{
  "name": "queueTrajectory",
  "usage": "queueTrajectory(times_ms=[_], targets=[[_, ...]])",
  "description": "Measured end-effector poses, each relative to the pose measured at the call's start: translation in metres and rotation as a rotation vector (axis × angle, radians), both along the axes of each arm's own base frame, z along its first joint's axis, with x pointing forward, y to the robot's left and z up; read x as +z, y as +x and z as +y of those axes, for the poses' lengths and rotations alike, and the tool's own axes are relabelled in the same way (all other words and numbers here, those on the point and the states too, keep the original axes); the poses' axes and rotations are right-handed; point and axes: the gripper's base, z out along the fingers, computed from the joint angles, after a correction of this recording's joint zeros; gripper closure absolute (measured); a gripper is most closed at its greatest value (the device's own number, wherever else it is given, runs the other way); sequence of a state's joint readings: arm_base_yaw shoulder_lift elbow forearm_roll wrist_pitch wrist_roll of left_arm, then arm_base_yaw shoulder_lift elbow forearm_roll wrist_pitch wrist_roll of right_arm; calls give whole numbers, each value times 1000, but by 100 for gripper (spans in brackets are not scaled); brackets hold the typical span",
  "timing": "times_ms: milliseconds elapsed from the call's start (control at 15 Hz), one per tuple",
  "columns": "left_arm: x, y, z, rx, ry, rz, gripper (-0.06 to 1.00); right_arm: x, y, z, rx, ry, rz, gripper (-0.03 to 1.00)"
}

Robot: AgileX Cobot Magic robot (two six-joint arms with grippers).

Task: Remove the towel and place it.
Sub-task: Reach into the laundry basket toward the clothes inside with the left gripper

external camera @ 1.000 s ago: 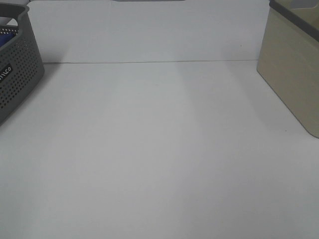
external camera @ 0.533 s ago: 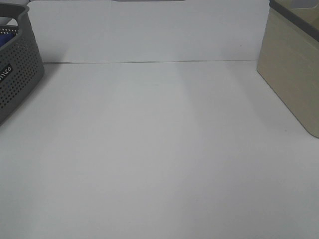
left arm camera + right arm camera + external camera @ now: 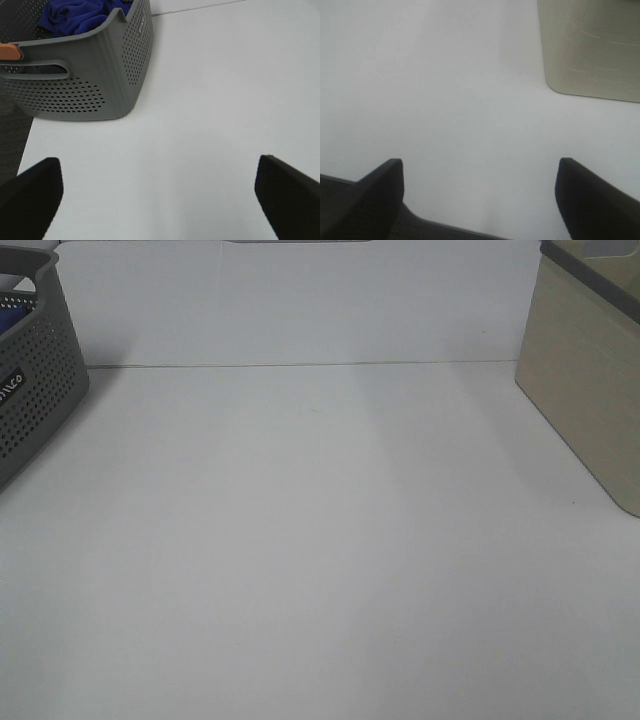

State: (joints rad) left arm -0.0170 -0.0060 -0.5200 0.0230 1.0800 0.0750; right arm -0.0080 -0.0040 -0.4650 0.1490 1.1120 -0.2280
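Note:
The royal-blue towel (image 3: 82, 14) lies bunched inside the grey perforated basket (image 3: 100, 75); in the high view only a sliver of it (image 3: 12, 313) shows in the basket (image 3: 35, 390) at the far left edge. My left gripper (image 3: 160, 197) is open and empty over the white table, short of the basket, its black fingertips (image 3: 30, 192) spread wide. My right gripper (image 3: 480, 200) is open and empty near the table's front edge. Neither gripper shows in the high view.
A beige bin (image 3: 590, 380) stands at the right edge of the table; its corner shows in the right wrist view (image 3: 590, 45). An orange-brown piece (image 3: 9, 51) sits on the basket's rim. The white table (image 3: 320, 540) spreads between basket and bin.

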Motion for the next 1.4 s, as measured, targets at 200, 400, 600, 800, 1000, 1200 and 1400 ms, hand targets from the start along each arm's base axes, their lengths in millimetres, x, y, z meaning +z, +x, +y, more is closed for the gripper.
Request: queueTrajectory(times_ms=[200, 400, 600, 800, 1000, 1200, 1400], targets=[[0, 0, 0, 0, 0, 0, -4, 0, 0, 0, 0, 0, 0, 16], [4, -2, 2, -12, 63, -12, -4, 0, 0, 0, 0, 0, 0, 16], [42, 0, 3, -49, 179, -41, -4, 0, 0, 0, 0, 0, 0, 16], [84, 29, 3, -108, 289, 27, -4, 0, 0, 0, 0, 0, 0, 16], [125, 89, 3, -260, 533, 146, -4, 0, 0, 0, 0, 0, 0, 16], [153, 191, 4, -453, 803, 293, -4, 0, 0, 0, 0, 0, 0, 16], [153, 274, 9, -515, 938, 393, -4, 0, 0, 0, 0, 0, 0, 16]])
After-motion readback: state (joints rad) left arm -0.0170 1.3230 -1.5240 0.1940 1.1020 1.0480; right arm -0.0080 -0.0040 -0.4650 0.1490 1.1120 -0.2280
